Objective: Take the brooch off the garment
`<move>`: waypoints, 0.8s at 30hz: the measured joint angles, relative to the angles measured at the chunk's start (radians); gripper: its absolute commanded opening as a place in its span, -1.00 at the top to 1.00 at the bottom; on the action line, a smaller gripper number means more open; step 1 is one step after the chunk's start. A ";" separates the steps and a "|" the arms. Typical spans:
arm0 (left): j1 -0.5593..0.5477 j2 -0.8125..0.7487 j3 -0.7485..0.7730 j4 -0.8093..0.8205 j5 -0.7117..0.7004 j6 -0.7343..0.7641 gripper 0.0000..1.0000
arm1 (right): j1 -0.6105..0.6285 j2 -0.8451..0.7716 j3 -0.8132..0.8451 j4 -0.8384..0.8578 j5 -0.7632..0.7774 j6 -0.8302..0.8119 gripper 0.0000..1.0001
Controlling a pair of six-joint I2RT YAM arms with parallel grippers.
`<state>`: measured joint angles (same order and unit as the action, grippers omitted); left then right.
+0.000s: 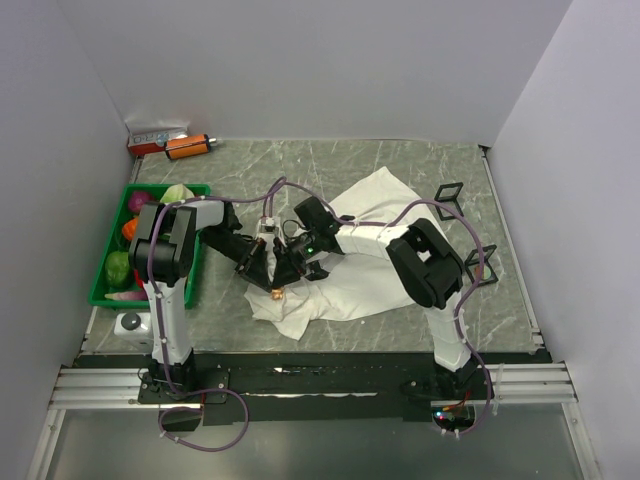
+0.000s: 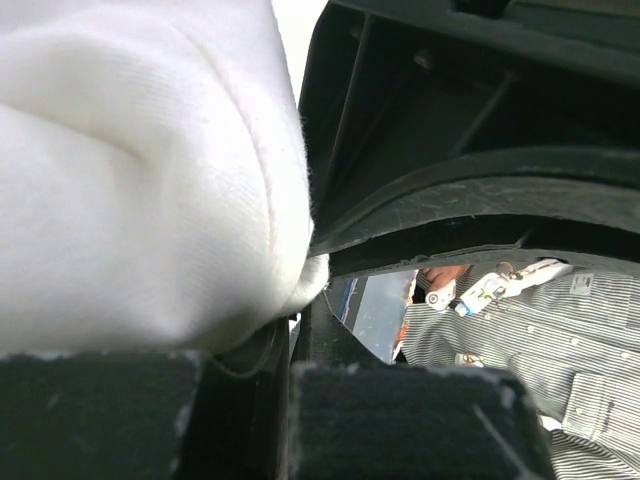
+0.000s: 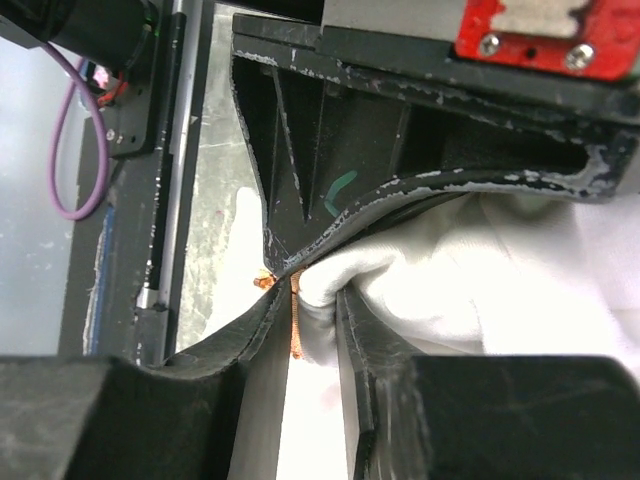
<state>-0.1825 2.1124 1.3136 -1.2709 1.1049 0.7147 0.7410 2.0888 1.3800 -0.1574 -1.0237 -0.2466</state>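
Green tray (image 1: 100, 296), far left: holds produce, not involved
Left gripper (image 2: 288, 345): clamped together on a bunched fold of the white garment (image 1: 380, 285)
Brooch (image 3: 296, 322): tiny orange-gold piece, pinned at the fold's edge, just below the left fingertips and just beyond the right gripper's
Right gripper (image 3: 316, 305): jaws close about a tuck of cloth, the brooch just beyond the tips; whether they bite cannot be told
Risk: cloth caught alongside the pin, so a pull would drag fabric rather than free the brooch; or so small a piece could slip out and drop into the folds
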 measured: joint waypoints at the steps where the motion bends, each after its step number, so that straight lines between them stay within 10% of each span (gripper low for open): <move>1: 0.000 0.000 0.000 0.000 -0.002 0.002 0.98 | 0.001 -0.001 0.000 -0.002 0.004 -0.007 0.43; 24: 0.000 -0.003 -0.007 0.013 0.023 -0.056 0.98 | -0.022 -0.024 0.015 -0.109 -0.010 -0.072 0.23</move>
<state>-0.1829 2.1090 1.3064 -1.2575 1.1275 0.6586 0.7189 2.0651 1.3949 -0.2665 -1.0332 -0.3187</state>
